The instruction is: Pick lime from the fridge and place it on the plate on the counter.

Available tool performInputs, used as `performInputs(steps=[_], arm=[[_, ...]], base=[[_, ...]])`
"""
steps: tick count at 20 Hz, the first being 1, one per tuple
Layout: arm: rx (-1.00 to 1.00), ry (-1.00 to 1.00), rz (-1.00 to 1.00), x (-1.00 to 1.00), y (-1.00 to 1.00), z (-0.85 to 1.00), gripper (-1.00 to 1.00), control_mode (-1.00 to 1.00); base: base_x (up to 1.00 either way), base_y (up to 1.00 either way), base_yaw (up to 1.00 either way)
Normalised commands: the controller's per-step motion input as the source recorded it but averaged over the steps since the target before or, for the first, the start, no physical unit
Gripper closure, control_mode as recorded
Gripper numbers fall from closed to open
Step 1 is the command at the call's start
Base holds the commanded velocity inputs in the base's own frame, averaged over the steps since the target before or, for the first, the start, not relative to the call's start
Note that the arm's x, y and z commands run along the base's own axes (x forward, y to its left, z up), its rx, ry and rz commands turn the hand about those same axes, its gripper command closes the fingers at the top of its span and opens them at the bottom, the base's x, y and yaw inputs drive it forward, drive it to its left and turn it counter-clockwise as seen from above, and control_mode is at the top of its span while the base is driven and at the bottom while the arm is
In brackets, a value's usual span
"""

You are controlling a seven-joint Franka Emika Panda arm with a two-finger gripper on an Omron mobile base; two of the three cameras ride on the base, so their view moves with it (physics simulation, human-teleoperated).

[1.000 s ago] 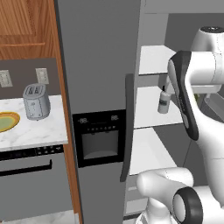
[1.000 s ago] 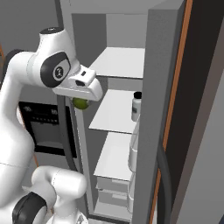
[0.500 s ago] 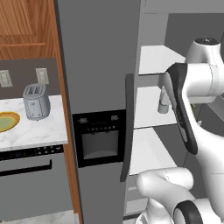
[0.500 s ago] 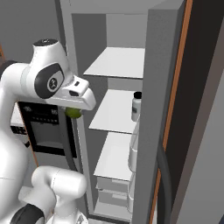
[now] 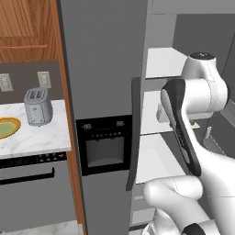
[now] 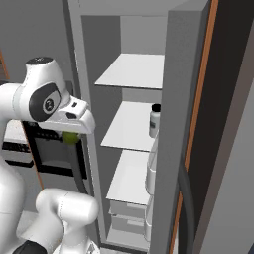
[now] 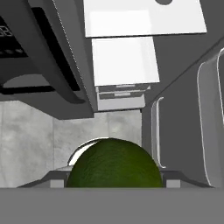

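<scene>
the lime (image 6: 72, 137) hangs under the gripper (image 6: 74, 134), out in front of the open fridge (image 6: 163, 124) near its left wall, so the pick looks done and the carry is what remains. in the hand view the lime (image 7: 114, 165) sits big and green at the bottom, with floor and the fridge's lower drawers beyond it, so the hand points down. that looks a sensible way to carry it clear of the white shelves. the fingers are hidden by the fruit and the hand housing, but they are closed in on the lime, gripping it from both sides, with nothing else touching it. far to the left, the plate (image 5: 8, 128) waits on the counter (image 5: 41, 137), near a toaster (image 5: 37, 106). the closed fridge door with its dark handle (image 5: 133, 133) stands between arm and plate, so i judge the carry will have to swing around it.
</scene>
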Motion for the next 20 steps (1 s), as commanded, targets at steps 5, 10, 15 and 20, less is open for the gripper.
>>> performInputs(steps=[5, 10, 15, 20], arm=[[0.01, 0.07, 0.04, -0.38, 0.32, -0.15, 1.0, -1.0], [0.0, 0.0, 0.0, 0.0, 0.0, 0.0, 1.0, 1.0], [0.0, 0.0, 0.0, 0.0, 0.0, 0.0, 1.0, 1.0], [0.0, 0.0, 0.0, 0.0, 0.0, 0.0, 1.0, 1.0]], base=[[0.0, 0.0, 0.0], [-0.14, 0.66, 0.0], [0.0, 0.98, 0.0], [0.0, 1.0, 0.0]])
